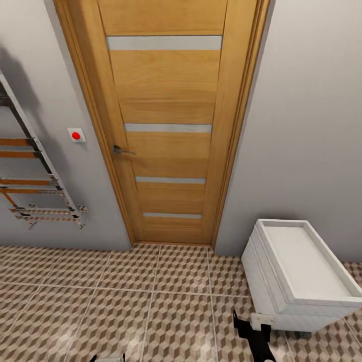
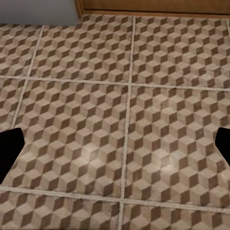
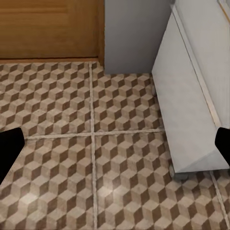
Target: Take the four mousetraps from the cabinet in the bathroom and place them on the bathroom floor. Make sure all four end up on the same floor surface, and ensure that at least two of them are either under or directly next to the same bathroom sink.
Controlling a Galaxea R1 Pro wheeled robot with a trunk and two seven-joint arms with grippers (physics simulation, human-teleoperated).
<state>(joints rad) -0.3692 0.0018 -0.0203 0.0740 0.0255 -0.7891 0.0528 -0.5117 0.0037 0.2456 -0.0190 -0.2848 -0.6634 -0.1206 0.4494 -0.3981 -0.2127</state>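
Note:
The bathroom floor [image 1: 166,296] of brown, beige and white cube-pattern tiles spreads in front of me. The mousetraps, the cabinet and the sink are out of view. My right gripper [image 1: 251,328] hangs low over the tiles beside the small white drawer unit; in the right wrist view its dark fingers [image 3: 9,148] stand far apart at the frame edges, open and holding nothing. My left gripper [image 2: 115,153] is also open over bare tiles, and its tip [image 1: 108,358] peeks in at the bottom edge of the head view.
A closed orange-brown wooden door [image 1: 166,125] with a metal handle [image 1: 120,150] faces me. A small white drawer unit on casters [image 1: 296,276] stands at the right wall. A metal towel rack [image 1: 35,191] and a red wall button [image 1: 76,134] are on the left.

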